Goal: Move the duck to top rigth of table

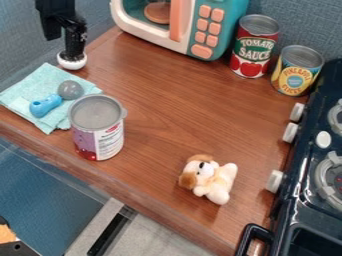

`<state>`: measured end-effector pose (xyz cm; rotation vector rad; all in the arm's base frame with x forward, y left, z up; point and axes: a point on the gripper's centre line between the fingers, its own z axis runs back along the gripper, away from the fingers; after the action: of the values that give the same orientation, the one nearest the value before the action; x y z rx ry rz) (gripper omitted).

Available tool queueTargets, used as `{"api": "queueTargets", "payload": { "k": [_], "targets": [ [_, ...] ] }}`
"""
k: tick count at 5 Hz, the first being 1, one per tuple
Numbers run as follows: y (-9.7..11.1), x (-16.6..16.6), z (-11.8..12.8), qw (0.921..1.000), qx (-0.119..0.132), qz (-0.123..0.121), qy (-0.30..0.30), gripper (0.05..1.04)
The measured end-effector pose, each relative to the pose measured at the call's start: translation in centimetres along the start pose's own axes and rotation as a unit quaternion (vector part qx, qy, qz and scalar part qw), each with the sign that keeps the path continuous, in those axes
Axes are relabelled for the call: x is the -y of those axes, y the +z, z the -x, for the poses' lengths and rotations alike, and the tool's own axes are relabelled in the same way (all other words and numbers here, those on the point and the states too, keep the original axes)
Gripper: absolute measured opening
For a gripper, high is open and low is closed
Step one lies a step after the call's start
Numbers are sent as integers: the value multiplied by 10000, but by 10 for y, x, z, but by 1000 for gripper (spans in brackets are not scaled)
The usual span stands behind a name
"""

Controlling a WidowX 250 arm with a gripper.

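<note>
while we take in the wooden tabletop (pixel 157 95), we find a plush dog (pixel 210 178), white with tan ears, lying in its lower right part, between the big can and the stove, its head toward the left. it is well apart from the table's top right corner. we see the black stove (pixel 284 210) along the right side, its white knobs (pixel 274 181) facing the dog. to the dog's upper left we have the big can (pixel 97 127) with a purple and white label, upright beside a light blue cloth (pixel 23 92); on the cloth lies a small toy (pixel 46 105) with a blue handle and grey round end. at the upper right, a red-labelled can (pixel 254 47) and a yellow-labelled can (pixel 297 71) stand upright near the teal toy microwave (pixel 226 25). at the upper left we see the black gripper (pixel 60 19), above the table's left end near the cloth; we cannot tell how wide it is or whether it holds anything.
</note>
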<state>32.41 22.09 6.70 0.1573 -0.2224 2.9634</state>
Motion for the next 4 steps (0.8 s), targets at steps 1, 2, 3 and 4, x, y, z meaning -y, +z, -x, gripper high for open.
{"api": "queueTargets", "payload": {
  "k": [1,2,3,4],
  "targets": [
    [-14,-6,-1,9998,155,-127,-22,999],
    [5,-18,2,9999,35,18,-117,999],
    [38,-34,8,9988,-118,343,-326,999],
    [65,-58,11,9954,-555,515,-589,999]
  ]
}}
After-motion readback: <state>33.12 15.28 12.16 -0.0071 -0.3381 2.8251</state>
